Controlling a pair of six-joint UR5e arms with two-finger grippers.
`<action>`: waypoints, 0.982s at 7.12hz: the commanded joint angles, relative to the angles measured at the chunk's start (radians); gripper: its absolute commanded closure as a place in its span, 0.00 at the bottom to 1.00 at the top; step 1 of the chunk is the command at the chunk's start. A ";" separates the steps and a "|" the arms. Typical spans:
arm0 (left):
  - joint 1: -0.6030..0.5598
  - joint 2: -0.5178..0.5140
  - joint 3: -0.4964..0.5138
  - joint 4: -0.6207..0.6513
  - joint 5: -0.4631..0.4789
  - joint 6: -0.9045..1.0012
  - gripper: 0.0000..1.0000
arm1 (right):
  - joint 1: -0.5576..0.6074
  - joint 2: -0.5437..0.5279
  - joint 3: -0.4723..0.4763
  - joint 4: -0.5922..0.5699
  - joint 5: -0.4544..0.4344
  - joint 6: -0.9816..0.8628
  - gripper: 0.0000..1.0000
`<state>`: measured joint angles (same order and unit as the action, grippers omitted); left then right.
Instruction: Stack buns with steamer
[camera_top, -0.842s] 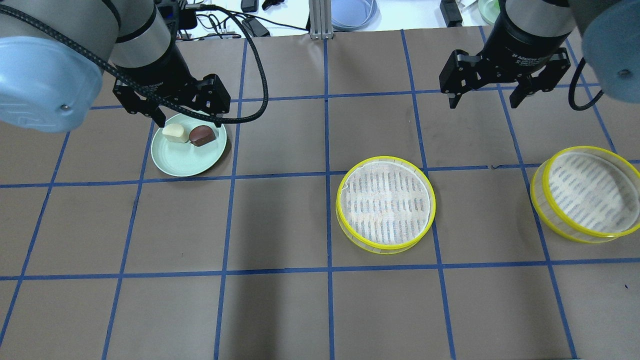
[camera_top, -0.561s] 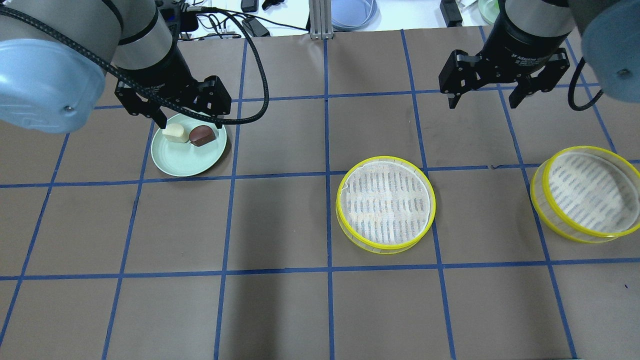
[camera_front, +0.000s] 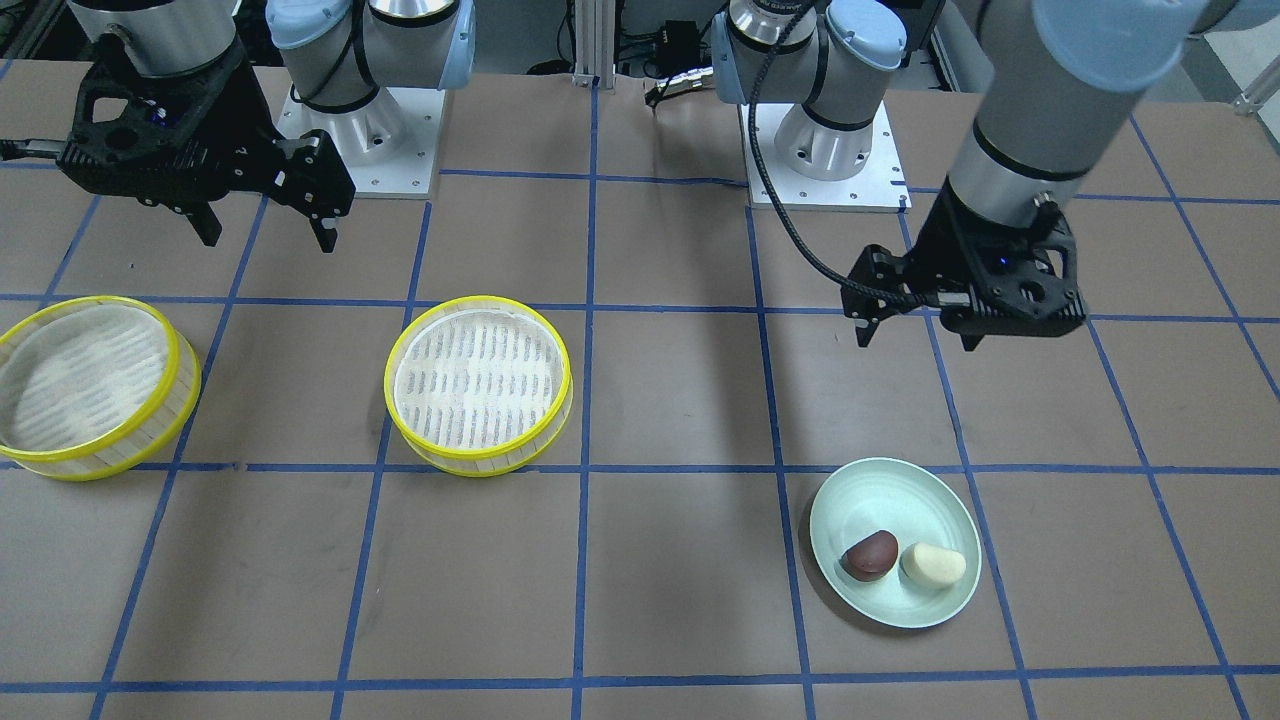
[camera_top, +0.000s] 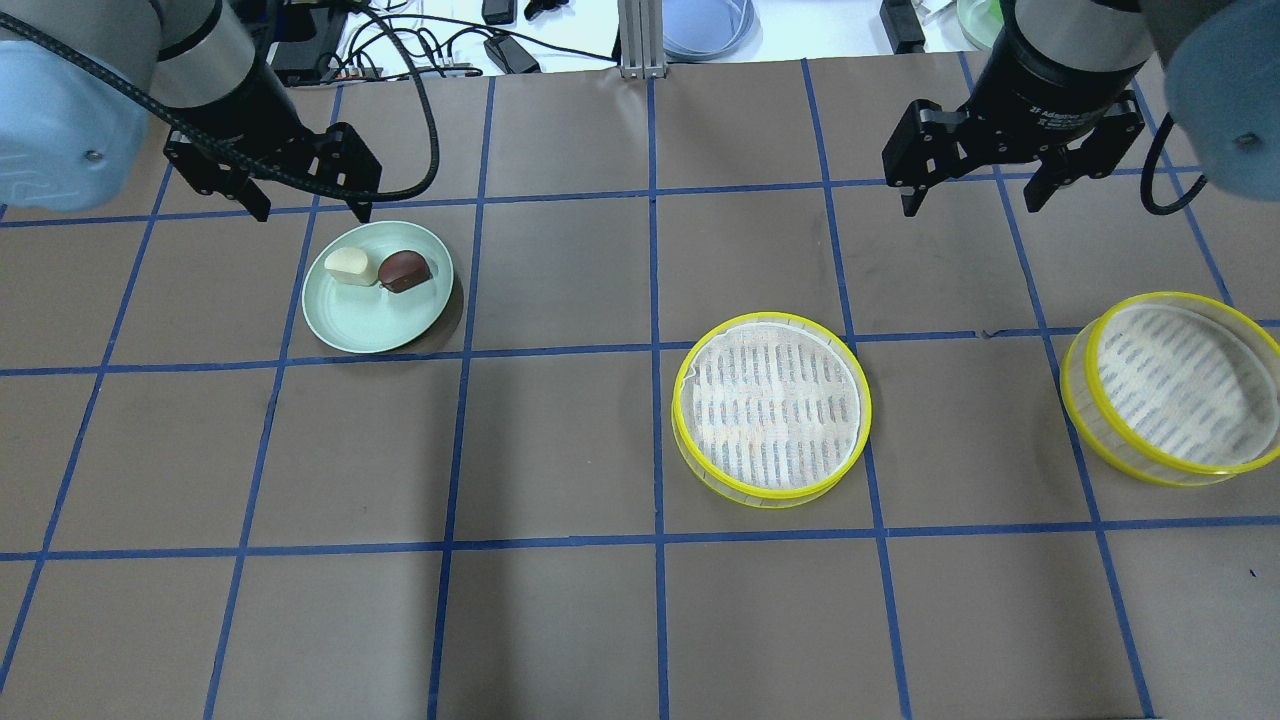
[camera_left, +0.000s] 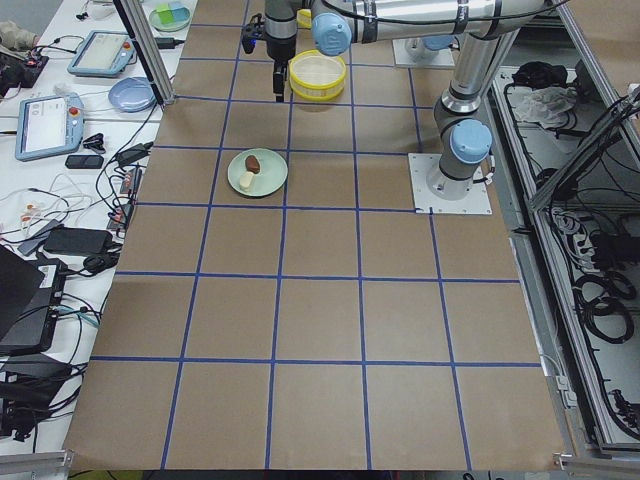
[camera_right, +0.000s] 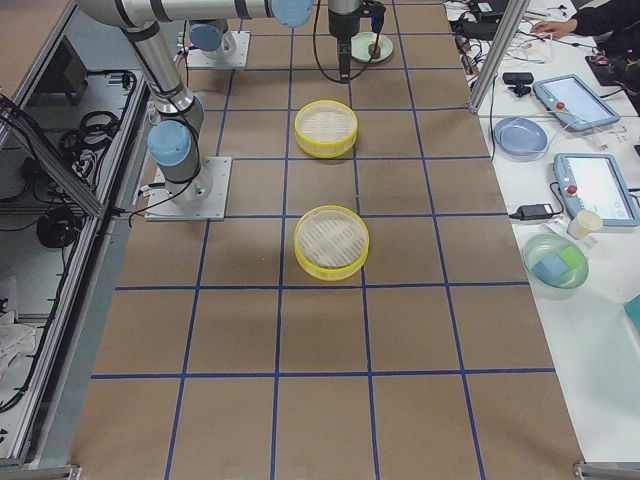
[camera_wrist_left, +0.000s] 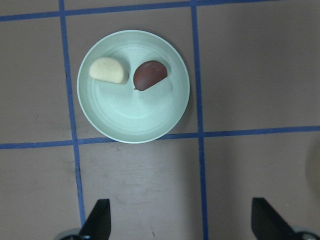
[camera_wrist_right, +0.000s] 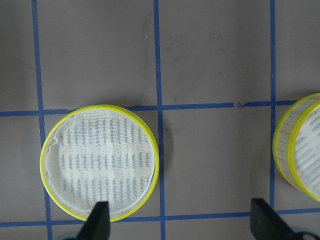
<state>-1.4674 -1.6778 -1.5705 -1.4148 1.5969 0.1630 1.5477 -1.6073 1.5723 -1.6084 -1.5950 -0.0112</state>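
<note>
**A:** Where is the left gripper (camera_top: 314, 214)?

**B:** It hovers above the tabletop (camera_top: 550, 450) with its jaws spread wide and nothing between them. The pale green plate (camera_top: 365, 320) lies just beyond it, on the side away from the robot's base.

**A:** And the buns?

**B:** Both are on that plate, in the half farthest from the gripper. The cream bun (camera_top: 348, 266) is toward the gripper's outer side. The brown bun (camera_top: 403, 270) is just beside it, toward the table's middle.

**A:** The steamer?

**B:** It is two trays, well apart. The centre tray (camera_top: 770, 405) lies beyond the right gripper (camera_top: 974, 206), off toward the left arm's side. The second tray (camera_top: 1175, 385) lies beyond that gripper on its outer side.

**A:** And the right gripper itself?

**B:** It is up off the tabletop, fully parted, and grasps nothing.
</note>
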 joint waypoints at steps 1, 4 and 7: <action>0.064 -0.125 -0.029 0.163 -0.002 0.104 0.01 | -0.093 0.006 0.000 0.002 -0.002 -0.140 0.02; 0.125 -0.342 -0.040 0.443 -0.003 0.231 0.02 | -0.333 0.020 0.084 -0.008 0.006 -0.502 0.04; 0.165 -0.436 -0.029 0.528 -0.027 0.281 0.01 | -0.501 0.146 0.098 -0.149 -0.014 -0.788 0.05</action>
<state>-1.3082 -2.0780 -1.6027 -0.9032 1.5850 0.4483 1.1182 -1.5215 1.6669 -1.6875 -1.6037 -0.6593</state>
